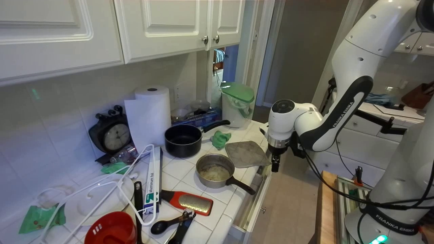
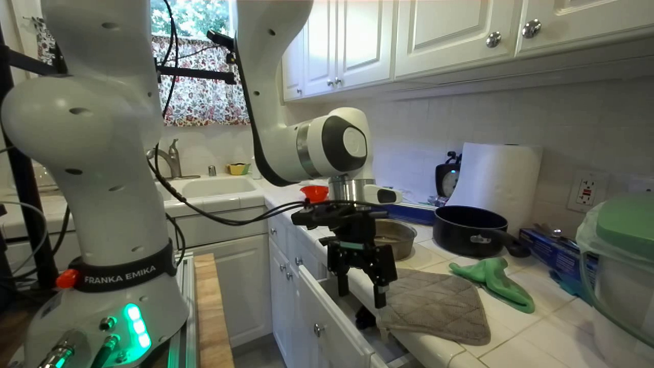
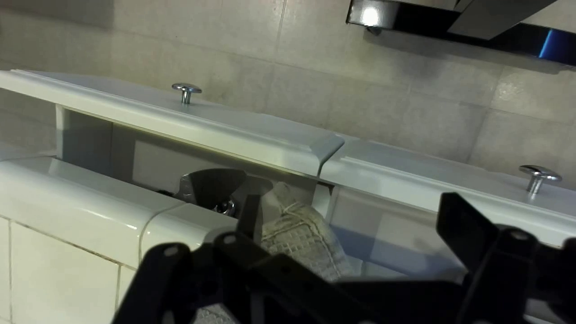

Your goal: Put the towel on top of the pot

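Note:
The towel is a grey quilted cloth point(image 1: 247, 154) lying flat on the tiled counter, with a corner over the front edge; it also shows in an exterior view point(image 2: 434, 304) and the wrist view point(image 3: 301, 238). The silver pot point(image 1: 209, 183) stands beside it, its dark handle towards the counter edge. In an exterior view the pot point(image 2: 401, 240) is partly behind my gripper; it is out of the wrist view. My gripper point(image 1: 275, 166) points down by the towel's edge corner. Its fingers are wide apart and empty in an exterior view point(image 2: 361, 294) and the wrist view point(image 3: 351, 216).
An open drawer point(image 2: 332, 317) sticks out below the counter edge and my gripper, with utensils inside. A black pot point(image 1: 183, 142) and a green scrap point(image 1: 221, 139) lie behind the towel. A grater point(image 1: 190, 202) and a green-lidded bin point(image 1: 237, 101) flank them.

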You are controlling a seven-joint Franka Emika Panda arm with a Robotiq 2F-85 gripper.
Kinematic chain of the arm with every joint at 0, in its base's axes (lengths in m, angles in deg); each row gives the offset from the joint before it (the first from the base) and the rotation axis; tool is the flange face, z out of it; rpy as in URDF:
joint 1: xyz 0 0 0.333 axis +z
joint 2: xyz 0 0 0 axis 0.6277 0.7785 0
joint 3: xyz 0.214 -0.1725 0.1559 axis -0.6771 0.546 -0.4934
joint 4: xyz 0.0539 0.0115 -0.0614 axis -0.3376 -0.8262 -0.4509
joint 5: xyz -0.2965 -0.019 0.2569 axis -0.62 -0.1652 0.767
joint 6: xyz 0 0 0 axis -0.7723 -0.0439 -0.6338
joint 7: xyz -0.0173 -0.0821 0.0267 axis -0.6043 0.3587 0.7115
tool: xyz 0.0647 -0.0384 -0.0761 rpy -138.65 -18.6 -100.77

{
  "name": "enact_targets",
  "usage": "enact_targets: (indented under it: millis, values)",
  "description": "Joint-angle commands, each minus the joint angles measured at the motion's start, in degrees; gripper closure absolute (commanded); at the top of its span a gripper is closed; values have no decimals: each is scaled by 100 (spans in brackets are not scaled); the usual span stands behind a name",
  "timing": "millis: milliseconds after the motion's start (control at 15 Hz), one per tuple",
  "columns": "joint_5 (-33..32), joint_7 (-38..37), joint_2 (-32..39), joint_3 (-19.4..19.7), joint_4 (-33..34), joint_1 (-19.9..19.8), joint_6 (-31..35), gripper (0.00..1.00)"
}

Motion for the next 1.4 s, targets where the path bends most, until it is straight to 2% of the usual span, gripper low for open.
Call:
enact_targets:
  millis: [0,800,1333]
  values:
    - [-230,-176,124,86,105,-32,123,0]
    - [-1167,-923,976,159,876,138,86,0]
    - [-2259,-2303,1139,226,1075,410,-107,0]
